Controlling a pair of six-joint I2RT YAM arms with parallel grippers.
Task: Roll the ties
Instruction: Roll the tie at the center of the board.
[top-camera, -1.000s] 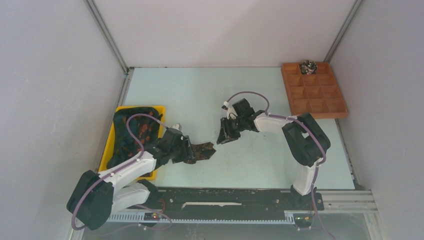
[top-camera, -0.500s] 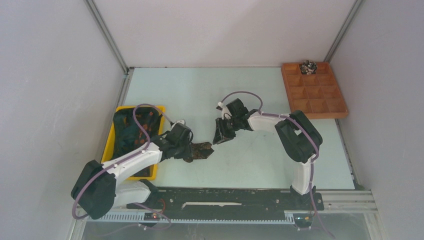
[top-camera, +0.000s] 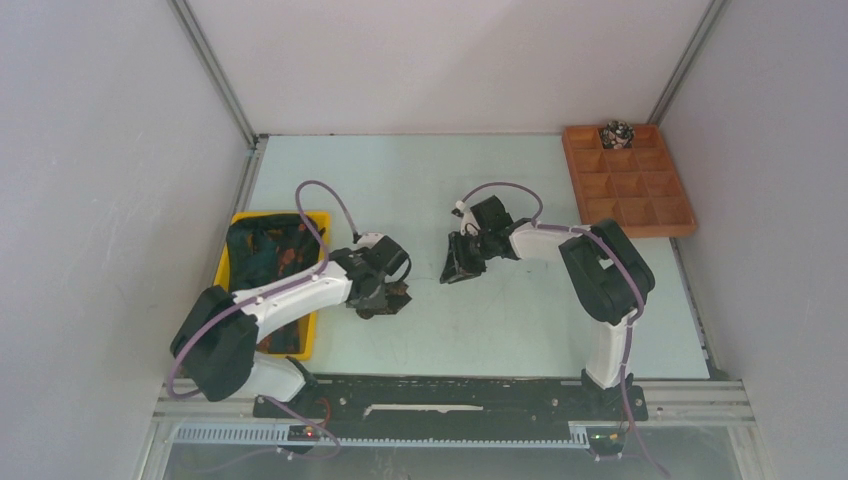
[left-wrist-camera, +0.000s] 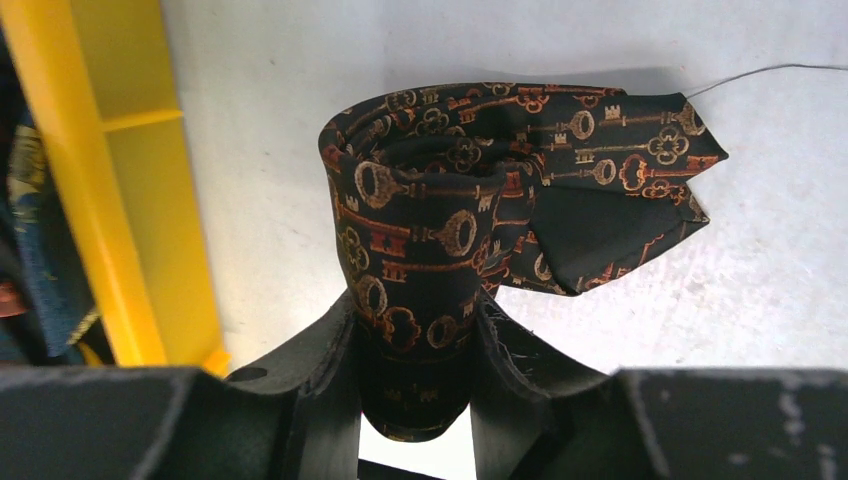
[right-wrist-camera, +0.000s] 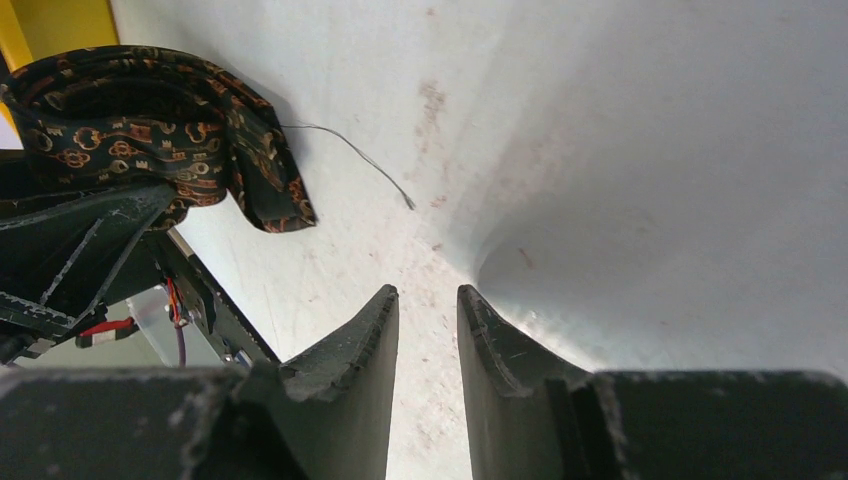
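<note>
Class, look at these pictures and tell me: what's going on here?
The left gripper is clamped on a loosely rolled tie lying on the table beside the yellow bin, which holds other ties. The pointed end sticks out of the coil. The right gripper hangs nearby, jaws slightly apart and empty. One finished coil sits in a back compartment of the wooden tray.

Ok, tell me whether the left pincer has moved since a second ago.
Yes. The left pincer, gripping the tie, has turned, its tips now slightly closer to the yellow tray.
</note>
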